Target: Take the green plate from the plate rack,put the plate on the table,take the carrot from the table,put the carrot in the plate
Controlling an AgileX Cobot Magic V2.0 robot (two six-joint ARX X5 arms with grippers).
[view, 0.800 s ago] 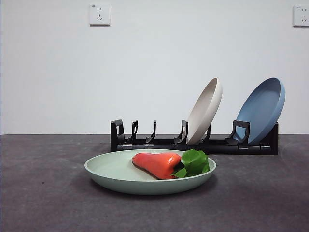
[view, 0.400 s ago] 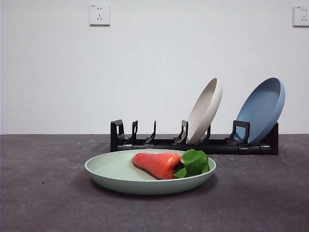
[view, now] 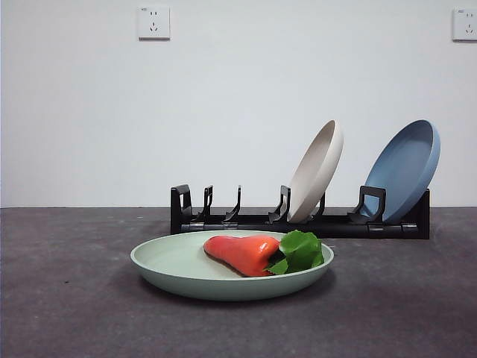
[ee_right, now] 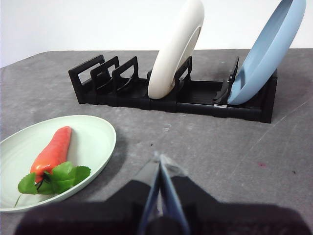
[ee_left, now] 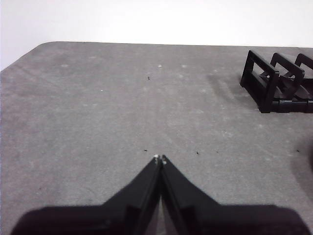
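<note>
The green plate (view: 186, 270) lies flat on the table (view: 59, 298) in front of the plate rack (view: 246, 221). The carrot (view: 242, 252) lies in it, its green leaves to the right. In the right wrist view the plate (ee_right: 93, 142) and carrot (ee_right: 53, 152) lie beside my right gripper (ee_right: 159, 159), which is shut and empty, apart from them, with the rack (ee_right: 122, 93) beyond. My left gripper (ee_left: 160, 159) is shut and empty over bare table, with the rack's end (ee_left: 266, 85) off to one side. Neither gripper shows in the front view.
A beige plate (view: 317, 171) and a blue plate (view: 406, 168) lean in the rack's right slots; its left slots hold nothing. They also show in the right wrist view, beige (ee_right: 176, 49) and blue (ee_right: 266, 49). A white wall with two sockets stands behind.
</note>
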